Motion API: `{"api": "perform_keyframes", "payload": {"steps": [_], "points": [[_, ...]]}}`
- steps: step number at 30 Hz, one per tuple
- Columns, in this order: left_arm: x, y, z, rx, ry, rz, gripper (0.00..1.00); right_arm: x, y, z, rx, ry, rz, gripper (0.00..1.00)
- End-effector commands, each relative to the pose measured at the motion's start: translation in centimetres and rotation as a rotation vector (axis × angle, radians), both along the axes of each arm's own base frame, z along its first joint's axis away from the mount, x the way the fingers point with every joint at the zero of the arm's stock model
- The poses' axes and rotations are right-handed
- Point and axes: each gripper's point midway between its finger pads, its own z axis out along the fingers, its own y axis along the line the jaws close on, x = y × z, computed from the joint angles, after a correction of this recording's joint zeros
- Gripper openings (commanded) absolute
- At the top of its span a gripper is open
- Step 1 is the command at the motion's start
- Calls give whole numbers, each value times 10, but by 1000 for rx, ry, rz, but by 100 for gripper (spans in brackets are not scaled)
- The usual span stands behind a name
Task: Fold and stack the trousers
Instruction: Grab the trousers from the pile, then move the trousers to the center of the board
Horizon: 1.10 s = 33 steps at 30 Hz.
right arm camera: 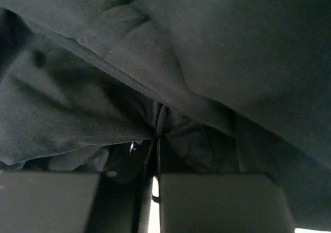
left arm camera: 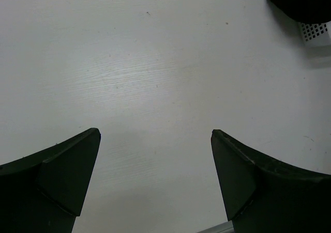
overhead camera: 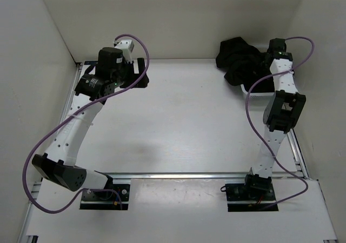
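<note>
grabbing the trousers out of the basket

reaching with the right arm to the far right corner of the bench (overhead camera: 178, 119), down into the white mesh basket (overhead camera: 258, 90). found there: the trousers (overhead camera: 238, 59), heaped in a black bundle, spilling over the basket's rim, not yet spread or folded.

gripping them with the right tool (right arm camera: 153, 177): pads almost together, only a thin bright slit between, and a gathered tuck of dark cloth drawn down into that slit. looks like a hold on an upper fold of the heap, probably chosen so as to lift the garment up clear of the basket walls rather than drag it sideways. cannot tell whether caught at waist or leg; no cord made out with any certainty in the right wrist view.

holding the left tool (left arm camera: 155, 134) well apart at the far left, fingers spread wide, nothing between them but bare bench below. likely placed there to stay out of the way, ready to take a second corner of the cloth.

judged as the very start: nothing laid out, no fold made. next, presumably, lifting and carrying to the open middle of the bench. risks: a thin pinch slipping, or a trouser leg snagging on the rim.
</note>
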Motion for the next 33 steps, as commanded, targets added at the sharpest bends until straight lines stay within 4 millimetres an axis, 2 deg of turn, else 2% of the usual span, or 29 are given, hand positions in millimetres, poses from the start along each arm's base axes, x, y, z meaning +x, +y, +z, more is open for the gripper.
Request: {"api": "perform_keyframes", "payload": {"steps": [1,3,4,6,7,9,10,11,12,13,15,16,17,18,19,20,21,22,23,24,25,26,27,28,29,30,31,32,33], "points": [[1,-2,15,-7,-42,-13,100,16,1,40,-10,-115,23,0],[4,-3,20,-11,-53,-13,100,12,-2,67,-34,-162,10,0],[4,-3,20,-11,-53,-13,100,9,-3,96,-51,-218,4,0],[4,-4,24,-23,-58,-8,100,2,-2,132,-63,-288,3,0],[4,-4,24,-23,-58,-8,100,-8,0,169,-75,-362,3,0],[4,-4,24,-32,-55,-2,100,-20,4,226,-94,-482,23,0],[2,-2,24,-28,-58,5,100,-35,19,266,-96,-570,51,0],[3,1,24,-21,-62,20,100,-44,27,292,-104,-629,78,0],[4,3,20,-18,-53,39,100,-56,42,330,-97,-722,119,0],[1,7,23,-22,-56,59,100,-73,65,362,-100,-799,183,0],[2,15,28,-10,-67,107,100,-100,94,410,-109,-924,264,0],[2,20,30,-6,-69,135,100,-118,127,427,-101,-974,347,0],[3,23,21,23,-34,151,100,-127,143,435,-87,-998,377,0],[7,30,18,43,-17,180,100,-136,181,435,-53,-1006,472,0],[10,33,28,50,-30,199,100,-153,199,445,-28,-1034,518,0],[17,36,20,82,-2,220,100,-156,221,437,-10,-1016,574,0],[16,44,17,128,15,249,100,-166,262,423,35,-981,662,0],[21,49,29,130,-15,266,100,-176,283,414,50,-959,697,0],[22,52,29,141,-13,279,100,-182,303,401,51,-929,742,0],[23,56,33,136,-22,290,100,-206,345,390,88,-901,838,0],[26,65,36,128,-26,312,100,-208,370,355,75,-816,882,0],[27,69,41,116,-33,318,100,-209,384,332,33,-762,877,0],[28,74,41,116,-33,332,100,-232,409,313,25,-714,917,0],[29,75,44,103,-37,329,100,-235,420,288,3,-655,929,0],[27,85,49,98,-48,351,100,-239,427,248,-32,-565,943,0],[24,87,50,91,-48,352,100,-243,430,227,-18,-506,915,1],[22,91,49,82,-47,366,100,-248,430,212,-9,-463,918,6],[20,97,45,74,-34,389,100,-248,423,183,-24,-389,899,24],[20,98,46,64,-40,389,100,-252,418,185,-19,-399,897,61]]}}
